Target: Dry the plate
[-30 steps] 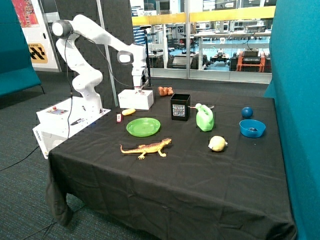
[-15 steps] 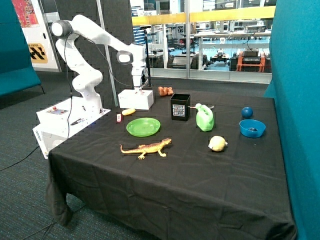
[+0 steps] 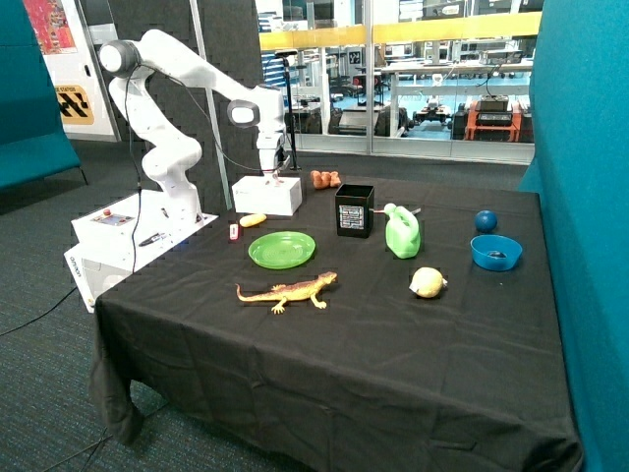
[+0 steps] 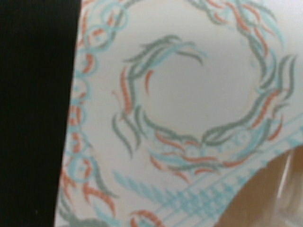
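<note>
- The gripper (image 3: 274,175) sits low over the white tissue box (image 3: 266,195) at the table's far corner near the robot base; its state cannot be told from either view.
- Compared with a second ago, the elbow joint has shifted slightly toward the base, while the wrist stays over the box. Change is small.
- The wrist view is filled by the box's patterned top (image 4: 189,94), printed with teal and orange swirls, with a brownish opening at one corner.
- The green plate (image 3: 282,249) lies flat on the black cloth, in front of the box and apart from it, beside the toy lizard (image 3: 287,290). Nothing is touching it.
- Judgement: the arm appears to be fetching a tissue. Drying has not begun.
</note>
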`<act>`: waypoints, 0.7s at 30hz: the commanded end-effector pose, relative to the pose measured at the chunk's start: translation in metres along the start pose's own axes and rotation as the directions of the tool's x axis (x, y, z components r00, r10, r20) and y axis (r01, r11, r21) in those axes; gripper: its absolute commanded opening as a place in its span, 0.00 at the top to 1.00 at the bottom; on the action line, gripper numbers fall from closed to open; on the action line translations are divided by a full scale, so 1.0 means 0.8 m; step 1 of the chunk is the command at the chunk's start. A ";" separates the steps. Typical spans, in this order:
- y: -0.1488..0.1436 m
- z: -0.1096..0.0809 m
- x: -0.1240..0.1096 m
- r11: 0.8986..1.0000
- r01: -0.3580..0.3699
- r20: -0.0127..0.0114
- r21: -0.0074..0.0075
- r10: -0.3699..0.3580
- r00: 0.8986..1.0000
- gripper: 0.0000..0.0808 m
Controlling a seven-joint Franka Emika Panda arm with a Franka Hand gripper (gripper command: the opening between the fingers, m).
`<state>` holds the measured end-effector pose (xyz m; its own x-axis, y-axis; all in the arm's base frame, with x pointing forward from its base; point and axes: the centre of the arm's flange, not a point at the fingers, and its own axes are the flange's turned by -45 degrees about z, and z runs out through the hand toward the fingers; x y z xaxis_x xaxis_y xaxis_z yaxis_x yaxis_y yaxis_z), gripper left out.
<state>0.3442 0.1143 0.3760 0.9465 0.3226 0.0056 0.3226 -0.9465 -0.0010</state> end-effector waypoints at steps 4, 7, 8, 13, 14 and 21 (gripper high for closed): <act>0.007 -0.022 0.015 1.000 -0.004 0.006 -0.001 0.004 1.000 1.00; 0.009 -0.030 0.021 1.000 -0.007 0.006 -0.001 0.007 1.000 1.00; 0.010 -0.032 0.022 1.000 -0.009 0.006 -0.001 0.009 1.000 1.00; 0.011 -0.038 0.025 1.000 -0.006 0.006 -0.001 0.006 1.000 1.00; 0.011 -0.039 0.025 1.000 -0.003 0.006 -0.001 0.003 1.000 1.00; 0.009 -0.054 0.028 1.000 0.013 0.006 -0.001 -0.013 1.000 1.00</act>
<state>0.3592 0.1125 0.4057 0.9461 0.3236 0.0101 0.3236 -0.9462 -0.0033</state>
